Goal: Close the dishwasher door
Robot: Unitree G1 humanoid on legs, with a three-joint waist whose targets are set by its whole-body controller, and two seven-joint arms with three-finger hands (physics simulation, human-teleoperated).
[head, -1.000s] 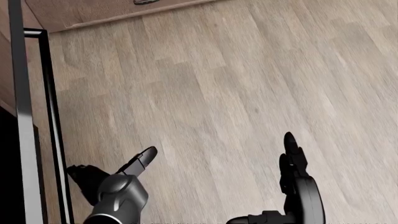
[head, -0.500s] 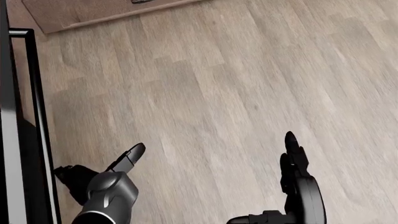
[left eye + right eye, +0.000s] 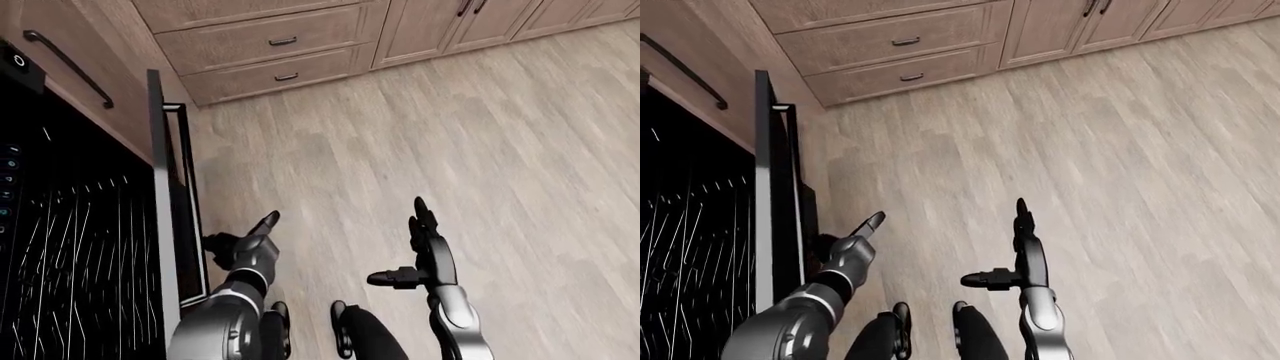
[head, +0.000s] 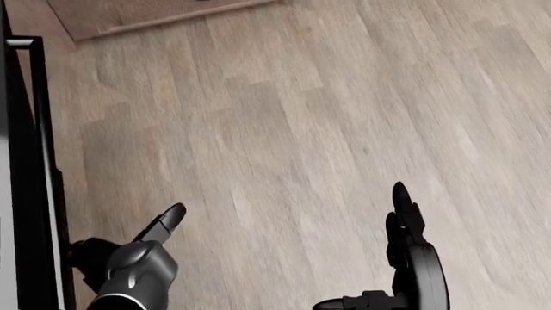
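The dishwasher door (image 3: 160, 195) stands partly raised at the left of the left-eye view, seen edge-on as a grey strip with a black handle bar (image 3: 190, 187) beside it. The dark interior with wire racks (image 3: 80, 247) shows to its left. My left hand (image 3: 242, 244) is open, one finger pointing up, right against the door's outer face low down; whether it touches is unclear. It also shows in the head view (image 4: 129, 255). My right hand (image 3: 420, 244) is open and empty over the wood floor (image 3: 450, 135).
Wooden cabinet drawers (image 3: 270, 45) and cupboard doors (image 3: 470, 19) run along the top of the left-eye view. A cabinet front with a long bar handle (image 3: 65, 66) lies at the top left above the dishwasher. My legs (image 3: 350, 337) show at the bottom.
The door edge has swung left in the head view. My left hand has moved left with it. The right hand has stayed put.
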